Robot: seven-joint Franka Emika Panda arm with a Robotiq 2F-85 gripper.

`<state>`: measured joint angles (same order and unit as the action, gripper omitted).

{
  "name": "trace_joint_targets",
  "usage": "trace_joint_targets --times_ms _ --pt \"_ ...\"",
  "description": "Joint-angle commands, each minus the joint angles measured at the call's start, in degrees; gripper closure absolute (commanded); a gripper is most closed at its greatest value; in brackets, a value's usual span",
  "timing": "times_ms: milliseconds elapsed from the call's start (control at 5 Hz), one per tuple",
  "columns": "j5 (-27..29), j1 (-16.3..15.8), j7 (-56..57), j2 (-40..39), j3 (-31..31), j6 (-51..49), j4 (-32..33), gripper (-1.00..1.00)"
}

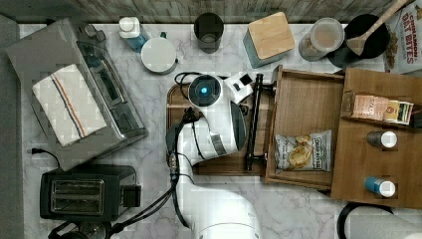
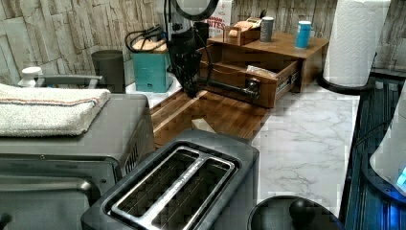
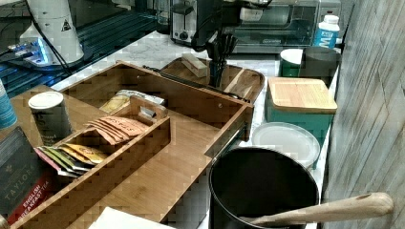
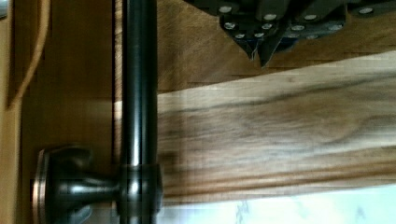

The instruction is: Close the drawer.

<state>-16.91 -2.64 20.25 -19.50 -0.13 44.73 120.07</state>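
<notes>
One shallow wooden drawer (image 1: 303, 104) pulled out, round black bar handle (image 1: 254, 122), jaws pressed together alongside.

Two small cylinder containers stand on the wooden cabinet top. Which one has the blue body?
The blue container is the one nearer the top view's bottom edge, beside the paper towel roll. The other container, nearer the tea box, has a dark grey body.

Brown wooden drawer (image 1: 303, 107), black bar handle (image 1: 254, 122); white-grey marbled counter (image 1: 149, 144); teal canister (image 3: 298, 117); white towel (image 1: 67, 104), red-blue striped.
</notes>
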Motion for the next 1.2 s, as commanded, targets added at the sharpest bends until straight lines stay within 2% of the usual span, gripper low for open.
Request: trace_joint_targets --times_ms 200,800,1000,1200 --pt "-2.7 0.0 2.4 4.9 -0.4 0.0 3.0 1.00" --pt "-0.6 4.4 11.0 7.9 -2.0 2.2 5.4 1.00" --pt "0.7 6.8 16.0 7.9 -3.3 5.3 6.9 1.00" --pt "5.3 10.3 23.4 6.2 -3.4 8.4 7.3 1.00"
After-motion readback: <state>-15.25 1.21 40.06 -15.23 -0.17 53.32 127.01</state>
